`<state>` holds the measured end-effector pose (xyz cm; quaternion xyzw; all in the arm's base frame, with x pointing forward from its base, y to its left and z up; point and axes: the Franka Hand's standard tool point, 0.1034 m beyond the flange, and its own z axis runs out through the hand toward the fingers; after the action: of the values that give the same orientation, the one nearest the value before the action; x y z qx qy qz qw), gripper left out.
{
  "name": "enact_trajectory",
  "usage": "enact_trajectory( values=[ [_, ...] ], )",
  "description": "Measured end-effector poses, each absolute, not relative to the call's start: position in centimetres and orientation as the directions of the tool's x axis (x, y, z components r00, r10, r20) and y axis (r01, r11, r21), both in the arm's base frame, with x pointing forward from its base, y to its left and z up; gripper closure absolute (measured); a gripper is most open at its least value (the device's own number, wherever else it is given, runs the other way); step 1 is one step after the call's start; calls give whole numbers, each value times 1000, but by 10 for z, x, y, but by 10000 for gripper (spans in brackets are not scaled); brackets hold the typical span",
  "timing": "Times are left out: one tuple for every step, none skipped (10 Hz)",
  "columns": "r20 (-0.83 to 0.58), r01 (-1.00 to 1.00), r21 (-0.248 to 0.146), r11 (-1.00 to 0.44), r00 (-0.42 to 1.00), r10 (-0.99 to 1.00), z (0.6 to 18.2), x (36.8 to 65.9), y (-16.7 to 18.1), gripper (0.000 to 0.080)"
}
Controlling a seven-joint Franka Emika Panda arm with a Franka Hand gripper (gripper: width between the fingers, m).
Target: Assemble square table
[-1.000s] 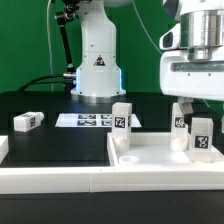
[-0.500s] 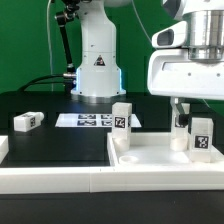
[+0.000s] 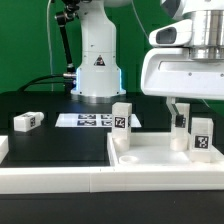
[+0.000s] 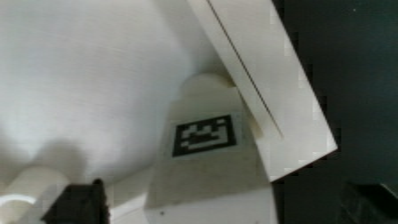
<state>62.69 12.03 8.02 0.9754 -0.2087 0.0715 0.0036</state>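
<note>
Fitting legs, we judge: our gripper (image 3: 186,116) hangs wide open and empty beside an upright leg (image 3: 200,136) in the tabletop (image 3: 160,178) corner. Next, probably straddle that leg squarely, then close.

Arm (image 3: 98,58) rises from its white base at the back, and the chunky white wrist (image 3: 188,68) fills the exterior view's upper right. Pincer (image 3: 186,116) points straight down with its jaws spread wide, one dark fingertip (image 3: 179,117) poking out underneath.
</note>
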Motion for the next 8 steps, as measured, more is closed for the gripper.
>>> enact_trajectory(
  values=[
    [143, -365, -14, -931, 921, -363, 80, 627, 119, 150],
    [146, -297, 5, -955, 945, -293, 80, 627, 118, 150],
    [147, -236, 20, -971, 962, -231, 80, 628, 116, 150],
    [146, -185, 31, -982, 973, -178, 80, 628, 116, 150],
    [146, -177, 33, -984, 974, -171, 80, 628, 115, 150],
    [146, -180, 32, -983, 974, -173, 80, 628, 115, 252],
    [146, -180, 32, -983, 974, -174, 80, 628, 115, 387],
    [147, -205, 28, -978, 969, -199, 80, 628, 115, 387]
  ],
)
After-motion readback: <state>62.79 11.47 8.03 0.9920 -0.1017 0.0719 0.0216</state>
